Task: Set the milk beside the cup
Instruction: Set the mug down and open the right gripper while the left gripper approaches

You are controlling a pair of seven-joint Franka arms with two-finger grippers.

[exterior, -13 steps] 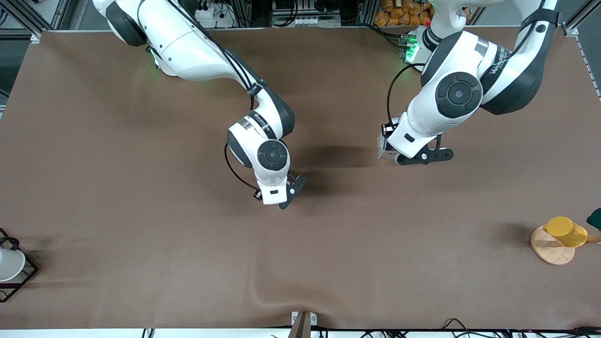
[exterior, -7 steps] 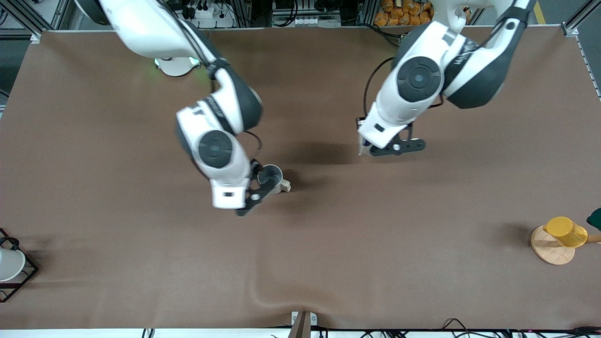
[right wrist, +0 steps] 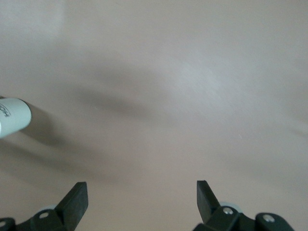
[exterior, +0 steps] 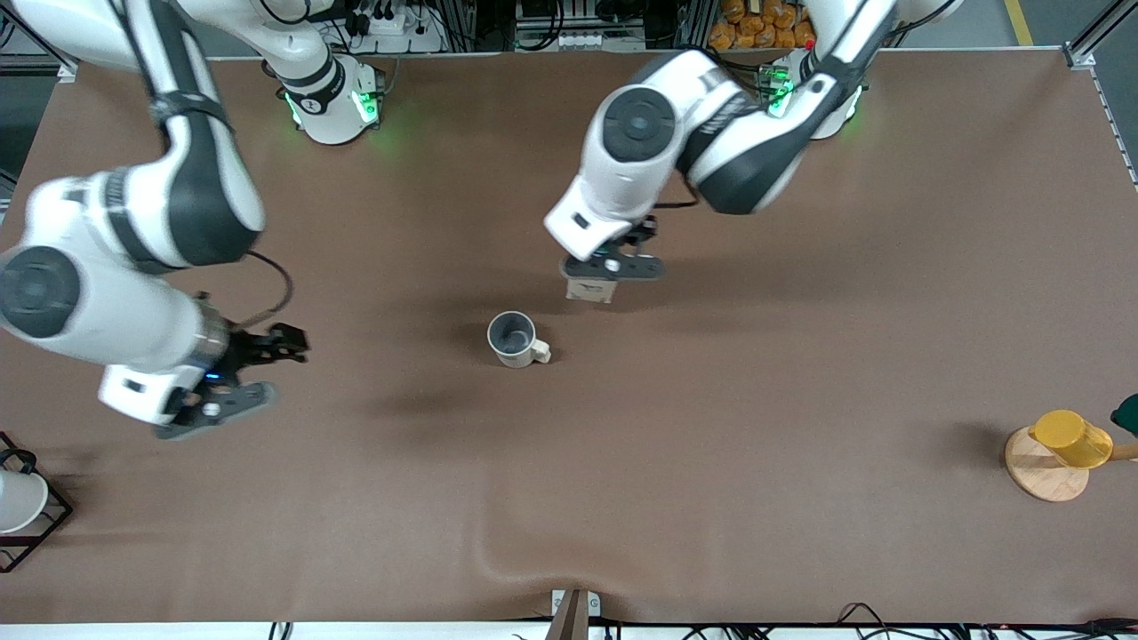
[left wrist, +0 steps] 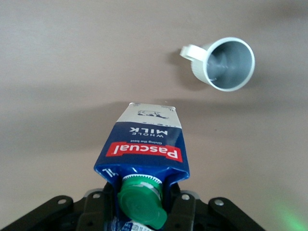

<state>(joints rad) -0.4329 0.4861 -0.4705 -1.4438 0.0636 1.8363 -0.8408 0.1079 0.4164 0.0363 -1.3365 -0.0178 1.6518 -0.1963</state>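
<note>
The milk (exterior: pixel 591 291), a dark-blue carton with a green cap and a red label, hangs upright in my left gripper (exterior: pixel 612 267), which is shut on its top. It is low over the bare table beside the cup (exterior: pixel 514 339), with a gap between them. I cannot tell whether its base touches the table. The left wrist view shows the milk (left wrist: pixel 144 149), my left gripper (left wrist: pixel 143 204) around its top, and the grey-white cup (left wrist: pixel 224 62) standing upright. My right gripper (exterior: pixel 218 411) is open and empty over the table toward the right arm's end; in its wrist view the right gripper (right wrist: pixel 140 195) has only table under it.
A yellow cup (exterior: pixel 1071 437) sits on a round wooden base (exterior: pixel 1045 476) at the left arm's end. A white cup in a black wire rack (exterior: pixel 18 502) is at the right arm's end. A white rounded object (right wrist: pixel 12 118) shows in the right wrist view.
My right arm has let go of the cup and swung away toward its own end of the table. My left arm has carried the milk closer to the cup.
</note>
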